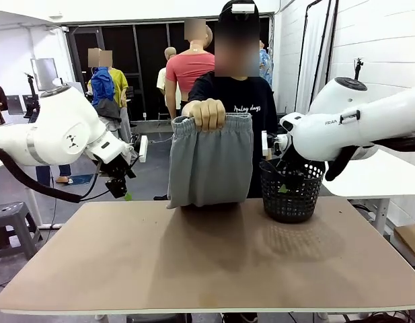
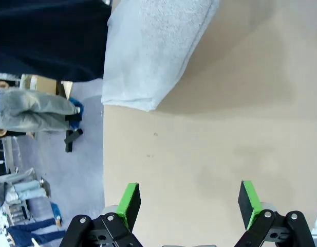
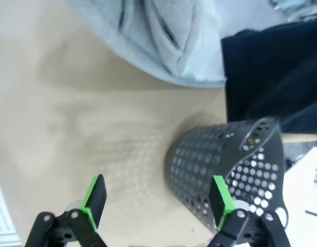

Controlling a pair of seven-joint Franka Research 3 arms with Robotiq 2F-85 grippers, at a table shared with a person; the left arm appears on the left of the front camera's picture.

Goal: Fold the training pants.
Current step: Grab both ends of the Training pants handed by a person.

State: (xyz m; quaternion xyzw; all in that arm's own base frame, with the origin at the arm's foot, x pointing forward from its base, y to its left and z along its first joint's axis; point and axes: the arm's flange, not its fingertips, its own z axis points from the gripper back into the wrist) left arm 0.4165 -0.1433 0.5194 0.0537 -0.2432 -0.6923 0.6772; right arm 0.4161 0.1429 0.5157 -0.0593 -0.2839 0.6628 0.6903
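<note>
Person's hand (image 1: 207, 113) dangles the light grey soft jersey training pants (image 1: 210, 165) over the tan desk (image 1: 194, 262); left claw (image 2: 189, 186), right claw (image 3: 158, 180) gape empty; laying flat should come next

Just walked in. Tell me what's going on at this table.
A person at the far side holds up the light grey jersey training pants by the gathered waistband in one hand, their lower end at the far edge of the tan tabletop. A black mesh basket stands on the table beside them. The left tool and right tool, black with green pads, hover open, holding nothing.
</note>
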